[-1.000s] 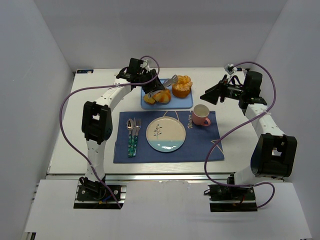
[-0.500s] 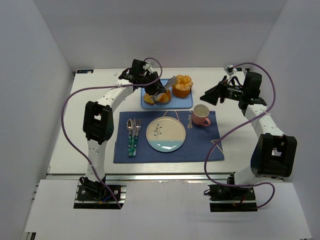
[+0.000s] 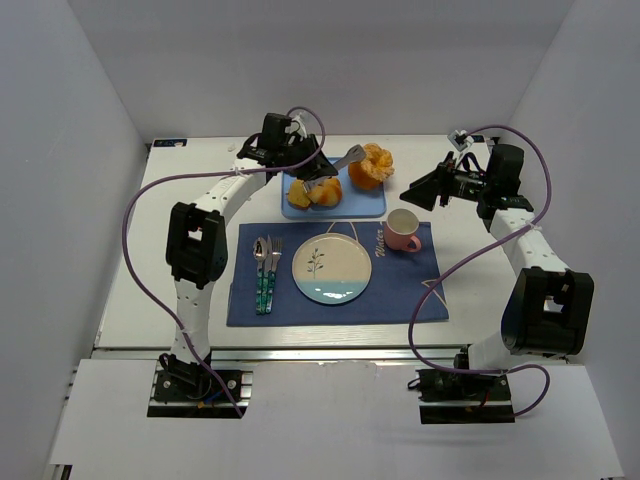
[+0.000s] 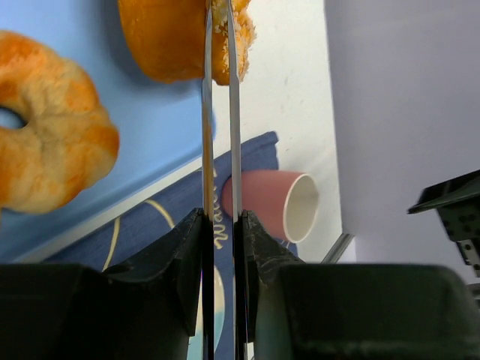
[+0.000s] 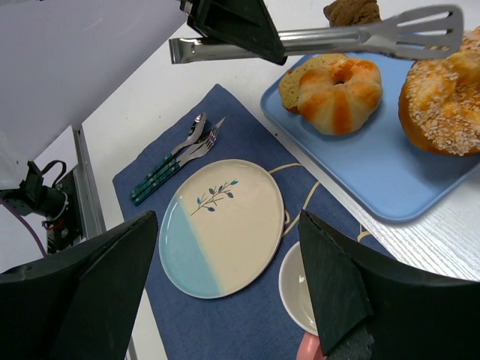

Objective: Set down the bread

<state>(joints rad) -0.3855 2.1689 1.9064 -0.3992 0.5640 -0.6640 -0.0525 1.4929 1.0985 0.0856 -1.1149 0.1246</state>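
Note:
The bread [image 3: 372, 167] is a tall orange-golden bun at the far right corner of the blue tray [image 3: 365, 206]. It also shows in the left wrist view [image 4: 165, 37] and the right wrist view [image 5: 442, 97]. My left gripper [image 3: 302, 165] [image 4: 221, 219] is shut on metal tongs [image 3: 342, 160] [image 5: 360, 34]. The tong blades lie close together with their tips at the bread; I cannot tell whether they clamp it. My right gripper [image 3: 418, 186] [image 5: 225, 300] is open and empty, hovering to the right of the tray, above the cup.
A pale ring pastry [image 3: 315, 194] [image 5: 337, 90] lies on the tray's left half and a dark brown pastry [image 5: 352, 10] behind it. On the blue placemat [image 3: 400, 285] are a cream-and-blue plate [image 3: 331, 263] [image 5: 225, 225], cutlery [image 3: 265, 272] and a pink cup [image 3: 402, 231] [image 4: 277, 206].
My left gripper has swung the tongs to the right. The bread has shifted right and back toward the tray's far right corner. The right arm has not moved.

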